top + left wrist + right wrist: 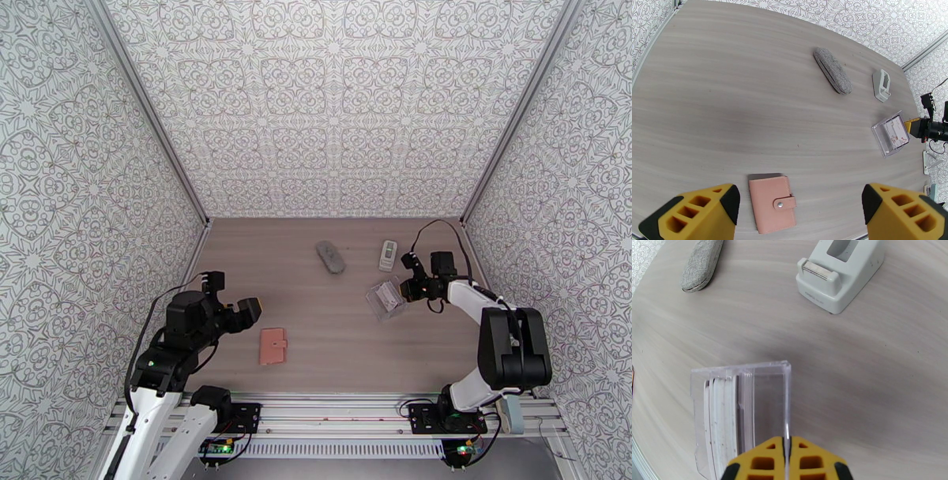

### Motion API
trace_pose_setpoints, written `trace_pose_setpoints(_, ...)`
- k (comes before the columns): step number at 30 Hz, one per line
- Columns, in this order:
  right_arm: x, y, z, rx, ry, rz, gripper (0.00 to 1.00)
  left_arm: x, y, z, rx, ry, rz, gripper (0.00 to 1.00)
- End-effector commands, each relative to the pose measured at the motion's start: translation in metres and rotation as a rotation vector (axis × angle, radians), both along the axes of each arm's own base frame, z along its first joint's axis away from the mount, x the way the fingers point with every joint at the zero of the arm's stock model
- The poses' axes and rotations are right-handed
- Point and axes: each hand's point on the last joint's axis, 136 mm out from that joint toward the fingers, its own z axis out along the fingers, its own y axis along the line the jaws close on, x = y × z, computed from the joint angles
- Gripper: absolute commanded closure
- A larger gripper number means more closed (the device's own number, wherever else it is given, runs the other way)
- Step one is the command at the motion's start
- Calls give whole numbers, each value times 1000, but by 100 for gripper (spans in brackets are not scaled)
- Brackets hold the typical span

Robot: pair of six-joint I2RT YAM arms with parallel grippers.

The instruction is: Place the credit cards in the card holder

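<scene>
Clear card holder (768,398) in right tool (787,445)

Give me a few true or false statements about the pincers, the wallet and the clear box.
1. The right pincer is shut on a wall of the clear box. True.
2. The left pincer holds the wallet. False: it is open above the table, gripping nothing.
3. The wallet lies open. False: it is closed, with its snap tab across the front.
4. Some cards stand inside the clear box. True.
</scene>
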Motion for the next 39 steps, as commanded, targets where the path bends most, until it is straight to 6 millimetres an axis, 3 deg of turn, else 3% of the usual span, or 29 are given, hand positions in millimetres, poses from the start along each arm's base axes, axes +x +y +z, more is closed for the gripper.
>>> trace_pose_setpoints(1,21,-13,14,-41,-60,-47,100,-1,-4,-5,-8,16,-18,12)
trace_pose_setpoints(25,18,-43,15,-111,-50,-119,95,1,-8,-10,-13,40,-34,12)
trace_pose_setpoints(30,19,-44,13,-110,-47,-127,87,1,-7,-10,-12,37,-32,12)
trace_pose_setpoints(39,21,-52,21,-131,-71,-193,63,2,-6,-10,-8,38,-27,12)
